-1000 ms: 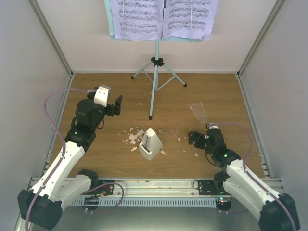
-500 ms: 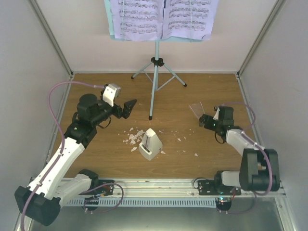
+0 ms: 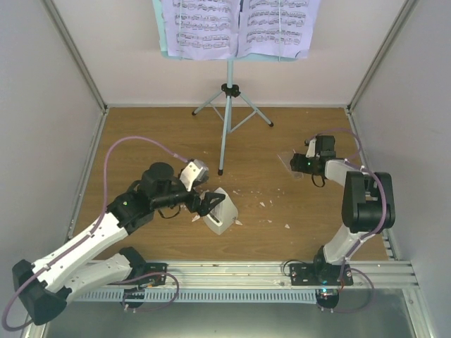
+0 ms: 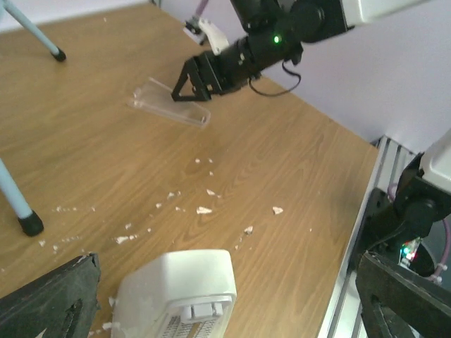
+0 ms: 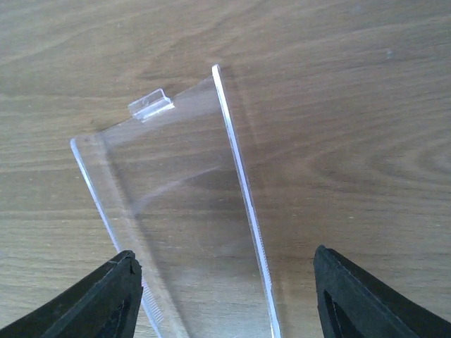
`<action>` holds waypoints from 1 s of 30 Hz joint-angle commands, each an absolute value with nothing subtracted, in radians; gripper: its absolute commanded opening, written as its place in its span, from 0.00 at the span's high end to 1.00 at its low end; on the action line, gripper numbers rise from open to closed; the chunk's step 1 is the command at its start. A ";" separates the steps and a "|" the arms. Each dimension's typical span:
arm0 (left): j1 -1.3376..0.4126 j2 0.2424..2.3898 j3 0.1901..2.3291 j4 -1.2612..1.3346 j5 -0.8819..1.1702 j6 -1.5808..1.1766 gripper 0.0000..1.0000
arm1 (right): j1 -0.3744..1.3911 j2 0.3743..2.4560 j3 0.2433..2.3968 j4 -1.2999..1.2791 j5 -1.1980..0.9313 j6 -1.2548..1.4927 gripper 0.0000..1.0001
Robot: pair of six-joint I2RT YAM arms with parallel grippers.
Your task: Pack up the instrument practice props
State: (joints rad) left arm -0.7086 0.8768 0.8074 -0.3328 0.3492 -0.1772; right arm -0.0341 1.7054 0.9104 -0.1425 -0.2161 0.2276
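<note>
Both arms have swung in: your left hand (image 3: 210, 204), spread wide, hovers above the small white pyramid metronome (image 3: 221, 213) on the counter (image 3: 141, 134), your right hand (image 5: 225, 282), also spread, brackets the flat clear triangular cover (image 5: 183, 204), so both grasps look imminent.

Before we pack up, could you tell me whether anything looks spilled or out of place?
Yes: small white crumbs lie scattered around the metronome, and the clear cover lies flat, well apart from it.
</note>
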 commanded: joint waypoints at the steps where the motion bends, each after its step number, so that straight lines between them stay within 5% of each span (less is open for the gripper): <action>1: -0.768 0.929 0.790 -0.362 0.248 -0.198 0.01 | -0.043 1.752 0.945 -0.167 -0.240 0.186 0.34; 22: -0.839 1.099 0.806 -0.289 0.144 -0.140 0.01 | -0.042 1.754 0.898 -0.122 -0.226 0.181 0.96; 30: -0.864 1.105 0.794 -0.242 0.168 -0.086 0.32 | -0.042 1.682 0.854 -0.126 -0.212 0.204 0.99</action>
